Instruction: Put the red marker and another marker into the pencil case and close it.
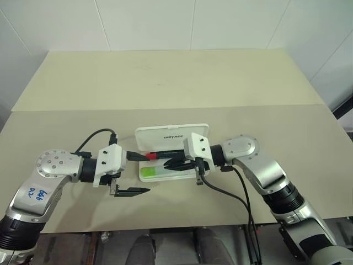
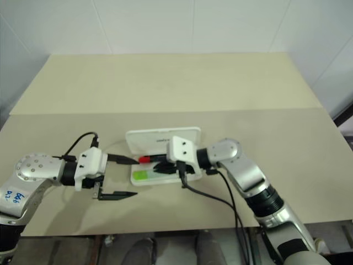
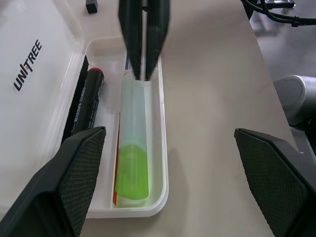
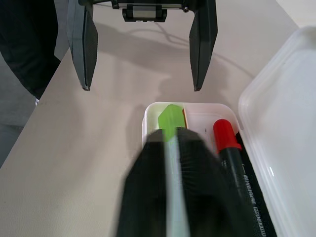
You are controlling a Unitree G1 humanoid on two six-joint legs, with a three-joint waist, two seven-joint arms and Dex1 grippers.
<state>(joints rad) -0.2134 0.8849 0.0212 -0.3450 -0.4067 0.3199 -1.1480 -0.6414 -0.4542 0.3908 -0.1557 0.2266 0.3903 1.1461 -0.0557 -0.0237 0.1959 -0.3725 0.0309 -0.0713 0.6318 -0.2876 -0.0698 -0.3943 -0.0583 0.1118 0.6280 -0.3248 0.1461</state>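
Observation:
The white pencil case (image 1: 171, 136) lies open on the table, its lid tilted up at the back. The red marker (image 3: 84, 108) rests in the tray along the hinge side, red cap (image 4: 224, 133) toward my left gripper. Beside it in the tray lies the lime-green marker (image 3: 132, 173), the other marker. My right gripper (image 1: 168, 164) is slightly open, its tips just above the green marker's pale end, with nothing seen between its fingers. My left gripper (image 1: 137, 174) stands open at the case's left end, one finger by the red cap and one in front of the tray.
A small black piece (image 3: 91, 6) sits at the case's far end. Black cables (image 1: 220, 190) hang from the right wrist over the table in front of the case. The beige table (image 1: 165, 83) stretches back to a white wall.

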